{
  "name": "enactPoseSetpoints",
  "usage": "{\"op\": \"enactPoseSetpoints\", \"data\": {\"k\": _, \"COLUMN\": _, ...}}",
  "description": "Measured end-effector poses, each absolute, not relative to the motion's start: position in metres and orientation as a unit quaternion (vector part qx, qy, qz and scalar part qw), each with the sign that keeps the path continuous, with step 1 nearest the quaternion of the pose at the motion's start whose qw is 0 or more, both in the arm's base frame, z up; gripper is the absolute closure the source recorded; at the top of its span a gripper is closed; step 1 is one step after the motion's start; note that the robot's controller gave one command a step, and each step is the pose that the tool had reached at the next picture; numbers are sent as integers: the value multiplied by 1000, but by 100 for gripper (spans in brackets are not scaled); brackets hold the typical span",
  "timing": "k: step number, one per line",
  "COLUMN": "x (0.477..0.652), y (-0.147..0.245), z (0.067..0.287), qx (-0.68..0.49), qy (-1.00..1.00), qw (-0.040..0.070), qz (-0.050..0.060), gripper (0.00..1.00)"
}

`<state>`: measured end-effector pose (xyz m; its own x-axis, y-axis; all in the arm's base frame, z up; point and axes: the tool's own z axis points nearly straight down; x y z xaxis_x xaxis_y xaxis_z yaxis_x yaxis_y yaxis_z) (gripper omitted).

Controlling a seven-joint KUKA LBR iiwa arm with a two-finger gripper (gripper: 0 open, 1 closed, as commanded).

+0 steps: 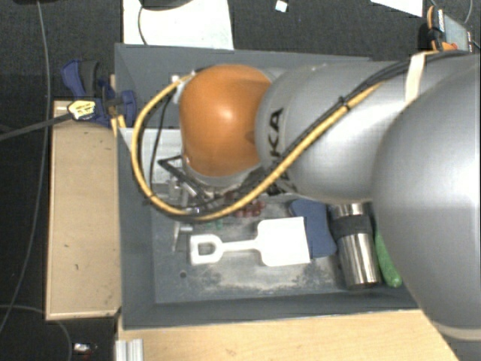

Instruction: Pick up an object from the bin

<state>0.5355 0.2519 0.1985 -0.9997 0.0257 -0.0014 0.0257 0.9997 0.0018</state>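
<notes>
My gripper [186, 195] hangs under the orange wrist cover at the left of the bin, low over the floor. Just below it and to its right a white plastic toy shovel [259, 247] lies flat, with its looped handle end pointing left towards the gripper and its blade to the right. A blue flat thing [319, 230] lies partly under the blade's right side. Some small reddish thing [244, 213] shows behind the cable, mostly hidden.
A steel cylinder with a dark top stands or lies at the lower right [358, 256], with a green thing [389, 265] beside it. The arm and its cover hide the upper and right parts of the bin.
</notes>
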Motion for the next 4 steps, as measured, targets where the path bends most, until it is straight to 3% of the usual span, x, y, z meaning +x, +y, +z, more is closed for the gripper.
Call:
{"op": "enactPoseSetpoints", "data": {"k": 1, "x": 535, "y": 252, "z": 199, "qx": 13, "qy": 1000, "qw": 1, "qz": 1, "gripper": 0}}
{"op": "enactPoseSetpoints", "data": {"k": 2, "x": 483, "y": 206, "z": 114, "qx": -162, "qy": 987, "qw": 1, "qz": 1, "gripper": 0}}
{"op": "enactPoseSetpoints", "data": {"k": 3, "x": 550, "y": 147, "z": 87, "qx": -228, "qy": 974, "qw": 3, "qz": 0, "gripper": 0}}
{"op": "enactPoseSetpoints", "data": {"k": 4, "x": 549, "y": 148, "z": 87, "qx": -227, "qy": 974, "qw": 3, "qz": 1, "gripper": 0}}
